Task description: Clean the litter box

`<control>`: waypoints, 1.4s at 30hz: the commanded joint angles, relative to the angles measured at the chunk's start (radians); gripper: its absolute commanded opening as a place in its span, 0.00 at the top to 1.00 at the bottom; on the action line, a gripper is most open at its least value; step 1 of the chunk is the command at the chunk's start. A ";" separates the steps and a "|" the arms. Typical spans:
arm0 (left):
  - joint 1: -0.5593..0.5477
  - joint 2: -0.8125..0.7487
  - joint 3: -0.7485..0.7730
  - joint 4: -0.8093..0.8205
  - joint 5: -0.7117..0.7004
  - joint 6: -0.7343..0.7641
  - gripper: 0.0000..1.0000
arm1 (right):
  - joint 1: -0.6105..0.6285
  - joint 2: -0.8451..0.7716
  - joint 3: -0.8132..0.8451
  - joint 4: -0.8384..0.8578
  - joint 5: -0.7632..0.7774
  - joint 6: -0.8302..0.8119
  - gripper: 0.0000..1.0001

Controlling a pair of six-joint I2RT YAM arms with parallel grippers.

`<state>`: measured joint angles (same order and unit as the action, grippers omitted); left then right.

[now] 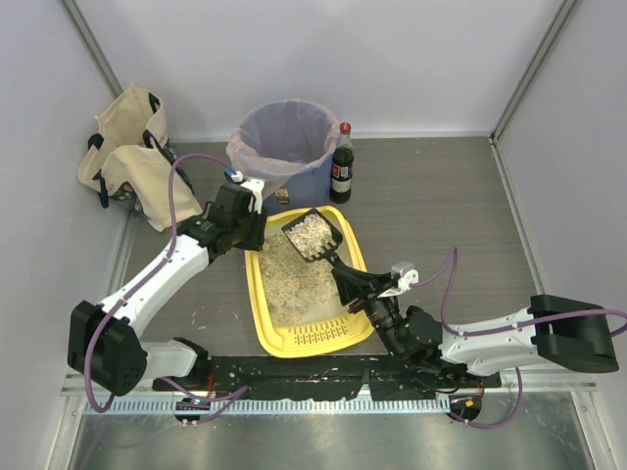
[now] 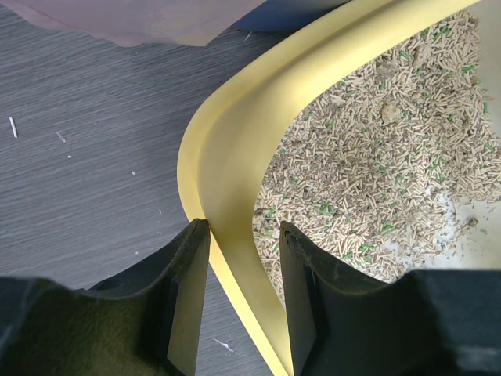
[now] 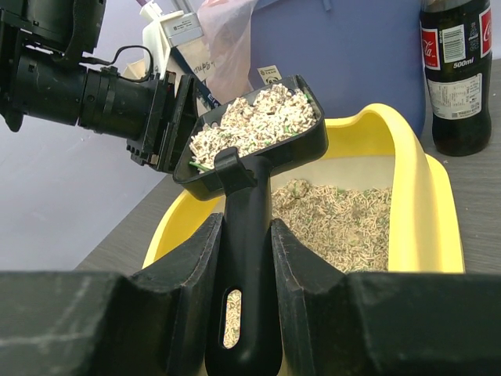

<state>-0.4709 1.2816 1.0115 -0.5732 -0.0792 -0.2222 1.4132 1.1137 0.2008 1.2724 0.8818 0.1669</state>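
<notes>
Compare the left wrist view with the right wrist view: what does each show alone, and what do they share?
Left wrist only: the left fingers parted above the rounded corner rim of the shallow yellow plastic litter box, seen from close above.

Right wrist only: the right fingers clamping the handle of a black plastic scoop heaped with beige-grey pellets, a dark cola bottle, and the left arm.

Both: the yellow box with pellets lying in it, and the dark wood-grain table beside it.
</notes>
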 commanded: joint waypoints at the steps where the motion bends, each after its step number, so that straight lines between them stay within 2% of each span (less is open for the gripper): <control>1: -0.003 0.002 0.027 0.035 0.013 0.009 0.56 | -0.011 0.000 0.014 0.320 -0.009 0.025 0.99; 4: -0.003 0.002 0.027 0.036 0.013 0.009 0.56 | -0.008 -0.008 0.064 0.177 -0.024 0.010 0.99; 5: -0.003 0.004 0.029 0.033 0.015 0.009 0.56 | -0.008 -0.014 0.048 0.197 -0.006 0.014 0.98; 6: -0.003 0.004 0.027 0.033 0.016 0.009 0.56 | -0.028 -0.015 0.023 0.287 -0.013 0.051 0.99; 8: -0.003 0.001 0.027 0.036 0.018 0.007 0.56 | -0.033 0.001 0.035 0.291 -0.081 0.046 0.99; 9: -0.003 0.002 0.027 0.038 0.016 0.009 0.56 | -0.025 0.003 0.064 0.162 -0.104 0.045 0.99; 10: -0.003 0.002 0.027 0.038 0.016 0.007 0.56 | -0.025 -0.002 0.099 0.109 -0.083 0.046 0.99; 13: -0.003 0.005 0.030 0.032 0.025 0.007 0.57 | -0.058 -0.006 0.013 0.269 -0.085 0.089 0.99; 15: -0.003 0.004 0.027 0.038 0.022 0.007 0.57 | -0.056 -0.005 0.041 0.199 -0.127 0.069 0.99; 17: -0.003 0.005 0.029 0.036 0.022 0.006 0.57 | -0.057 -0.031 0.078 0.107 -0.068 0.089 0.99; 18: -0.003 0.008 0.030 0.036 0.028 0.004 0.57 | -0.065 -0.040 0.057 0.145 -0.058 0.114 0.98; 19: -0.003 0.009 0.030 0.033 0.032 0.004 0.57 | -0.080 -0.031 0.022 0.189 -0.134 0.135 0.99; 21: -0.003 0.007 0.027 0.038 0.027 0.006 0.57 | -0.076 -0.020 0.054 0.126 -0.162 0.100 0.99; 23: -0.005 0.008 0.029 0.036 0.029 0.004 0.57 | -0.079 -0.052 0.069 0.079 -0.081 0.129 0.99; 25: -0.003 0.007 0.029 0.036 0.030 0.004 0.57 | -0.089 -0.046 0.026 0.175 -0.150 0.111 0.98; 26: -0.003 0.007 0.027 0.038 0.027 0.004 0.57 | -0.082 -0.026 0.049 0.126 -0.200 0.080 0.98; 28: -0.003 0.012 0.027 0.038 0.025 0.004 0.57 | -0.062 -0.035 0.112 0.009 -0.163 0.045 0.99; 29: -0.003 0.012 0.029 0.035 0.029 0.004 0.57 | -0.063 -0.055 0.095 0.054 -0.094 0.054 0.99; 31: -0.003 0.013 0.029 0.035 0.030 0.004 0.57 | -0.103 -0.055 0.011 0.186 -0.165 0.094 0.99; 34: -0.003 0.010 0.027 0.038 0.024 0.006 0.57 | -0.094 -0.060 0.098 0.002 -0.176 0.098 0.99; 36: -0.003 0.016 0.030 0.033 0.029 0.004 0.57 | -0.099 -0.075 0.028 0.065 -0.138 0.131 0.99; 38: -0.003 0.013 0.030 0.035 0.027 0.006 0.57 | -0.106 -0.054 0.018 0.152 -0.191 0.111 0.99; 40: -0.003 0.013 0.027 0.039 0.021 0.006 0.57 | -0.097 -0.058 0.090 0.017 -0.173 0.111 0.99; 41: -0.003 0.012 0.029 0.036 0.021 0.004 0.57 | -0.099 -0.064 0.091 -0.013 -0.144 0.120 0.99; 42: -0.003 0.013 0.030 0.035 0.025 0.006 0.57 | -0.100 -0.072 0.044 0.034 -0.127 0.135 0.99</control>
<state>-0.4702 1.2922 1.0115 -0.5732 -0.0795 -0.2222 1.3132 1.0714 0.2359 1.2438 0.7136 0.2661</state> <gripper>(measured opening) 0.436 0.320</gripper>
